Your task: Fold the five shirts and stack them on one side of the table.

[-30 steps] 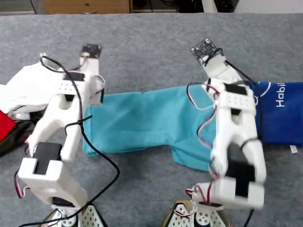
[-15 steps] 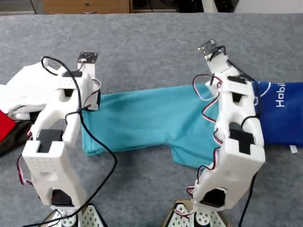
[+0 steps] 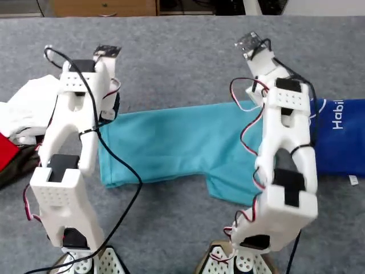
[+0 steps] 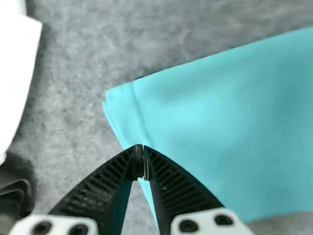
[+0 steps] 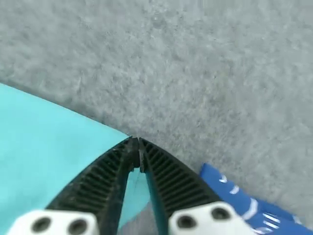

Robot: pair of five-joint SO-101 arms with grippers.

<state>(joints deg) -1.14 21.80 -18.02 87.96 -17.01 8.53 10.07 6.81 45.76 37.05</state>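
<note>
A: Grip check?
B: Shut but empty: left hand (image 4: 140, 164) over teal shirt (image 3: 182, 142) far-left corner, right hand (image 5: 135, 149) over far-right. Lay flat, centre of tabletop (image 3: 182, 57).
A: No lift yet, neither corner held.

I operate at an indoor robotics test bench: my left arm (image 3: 64, 171) and right arm (image 3: 285, 165) are mounted side by side at the edge of a grey felt-covered table (image 3: 182, 51), cables (image 3: 120, 162) exposed. A wooden drawer unit (image 3: 102, 7) stands behind it.
</note>
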